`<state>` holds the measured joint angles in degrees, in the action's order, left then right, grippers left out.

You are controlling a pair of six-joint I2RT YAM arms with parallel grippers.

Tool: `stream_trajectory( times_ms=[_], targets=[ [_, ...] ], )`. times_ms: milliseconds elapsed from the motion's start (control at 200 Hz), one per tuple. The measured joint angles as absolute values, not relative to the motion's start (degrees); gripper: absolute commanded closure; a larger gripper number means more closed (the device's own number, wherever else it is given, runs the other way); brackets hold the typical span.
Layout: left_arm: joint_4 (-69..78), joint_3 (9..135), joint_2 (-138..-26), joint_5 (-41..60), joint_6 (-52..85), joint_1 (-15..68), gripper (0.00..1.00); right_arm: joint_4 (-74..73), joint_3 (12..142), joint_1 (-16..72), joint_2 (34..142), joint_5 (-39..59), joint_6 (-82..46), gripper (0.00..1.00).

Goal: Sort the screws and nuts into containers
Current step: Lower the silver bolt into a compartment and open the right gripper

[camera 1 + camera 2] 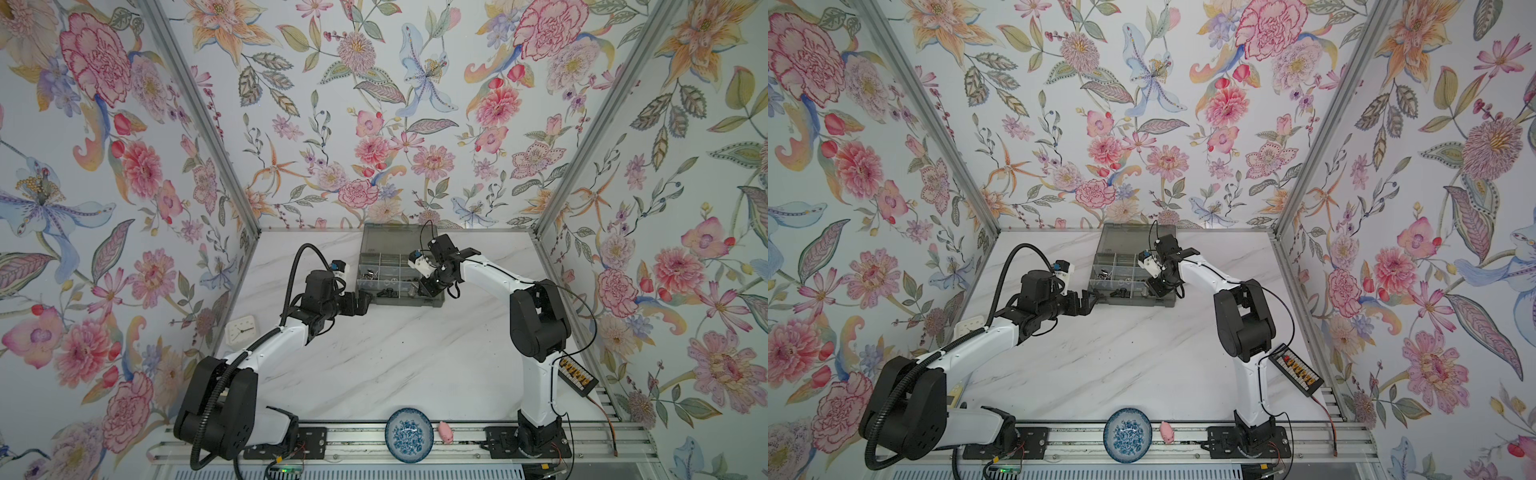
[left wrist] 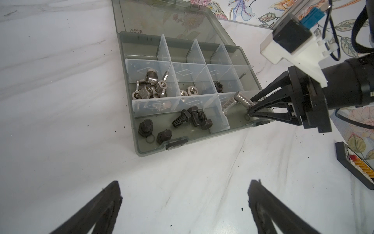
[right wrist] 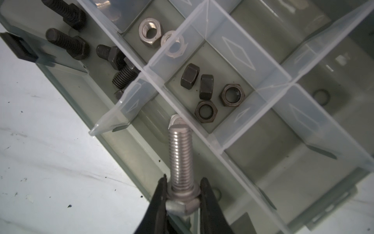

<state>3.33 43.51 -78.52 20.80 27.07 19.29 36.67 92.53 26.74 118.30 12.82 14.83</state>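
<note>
The grey organizer box (image 1: 436,300) (image 1: 1166,302) lies open at the back of the table. Its containers (image 2: 131,119) hold silver wing nuts (image 2: 150,85), silver nuts (image 3: 150,33), black hex nuts (image 3: 206,87) and black screws (image 2: 192,118). My right gripper (image 3: 184,179) (image 2: 251,110) is shut on the head of a silver screw (image 3: 180,158), whose thread points into the corner compartment beside a second silver screw (image 2: 228,105). My left gripper (image 2: 184,182) (image 1: 365,301) hovers open over bare table just in front of the box, holding nothing.
The box lid (image 1: 390,239) leans open toward the back wall. A blue-and-white bowl (image 1: 409,434) and a small pink object (image 1: 446,432) sit at the front rail. A white clock-like item (image 1: 242,331) lies at the left wall, a black connector strip (image 1: 577,372) at the right.
</note>
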Motion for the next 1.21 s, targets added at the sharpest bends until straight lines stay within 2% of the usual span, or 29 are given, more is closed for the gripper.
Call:
stream_trajectory(
  times_ms=[175,430,475,545,600,736,1206],
  targets=[
    [3.3,43.5,-78.5,20.8,27.1,19.3,0.01,36.4,91.9,26.5,118.3,12.8,14.8,1.0],
    [3.4,43.5,-78.5,20.8,27.1,19.3,0.01,36.4,91.8,26.5,118.3,12.4,14.8,0.94],
    [3.3,43.5,-78.5,20.8,27.1,19.3,0.0,36.4,91.8,26.5,118.3,12.4,14.8,0.89],
    [3.3,43.5,-78.5,20.8,27.1,19.3,0.01,36.4,91.8,26.5,118.3,12.2,14.8,0.72],
    [3.3,43.5,-78.5,20.8,27.1,19.3,0.01,36.4,91.8,26.5,118.3,11.7,15.1,0.63],
    [3.3,43.5,-78.5,20.8,27.1,19.3,0.01,36.3,91.5,26.5,118.3,10.5,14.9,0.56],
    [3.3,43.5,-78.5,20.8,27.1,19.2,0.01,36.5,90.0,26.4,113.8,8.0,14.7,0.49]
  ],
)
